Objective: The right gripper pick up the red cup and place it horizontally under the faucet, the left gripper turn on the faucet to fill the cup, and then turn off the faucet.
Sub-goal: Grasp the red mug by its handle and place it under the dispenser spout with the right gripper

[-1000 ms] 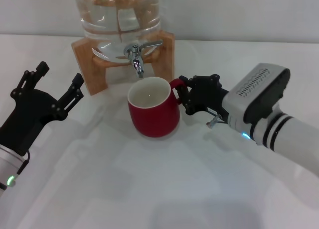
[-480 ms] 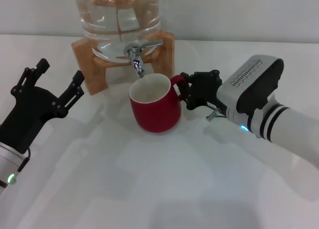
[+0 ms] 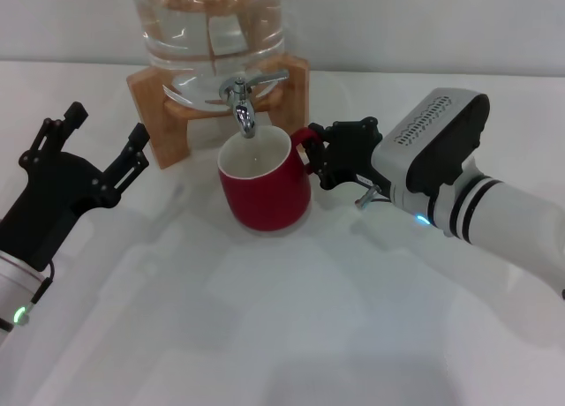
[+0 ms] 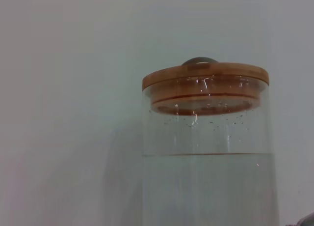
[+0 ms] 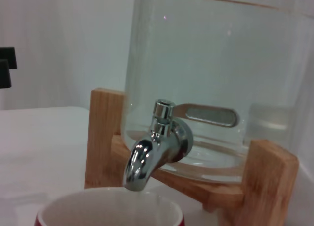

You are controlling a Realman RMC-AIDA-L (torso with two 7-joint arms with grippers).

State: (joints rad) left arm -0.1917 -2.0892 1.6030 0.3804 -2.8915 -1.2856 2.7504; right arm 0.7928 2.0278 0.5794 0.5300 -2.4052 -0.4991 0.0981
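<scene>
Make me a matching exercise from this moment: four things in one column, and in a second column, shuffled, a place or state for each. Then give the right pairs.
Things:
1. red cup
2. faucet
3. left gripper
4. right gripper

Places or states:
A. open, apart from the wooden stand, holding nothing
B. shut on a loop handle
C. held at a slight tilt, its mouth below a spout
D. fitted to the glass jar, no water running from it

Pairs: 1-C, 2-D, 3-A, 4-B
</scene>
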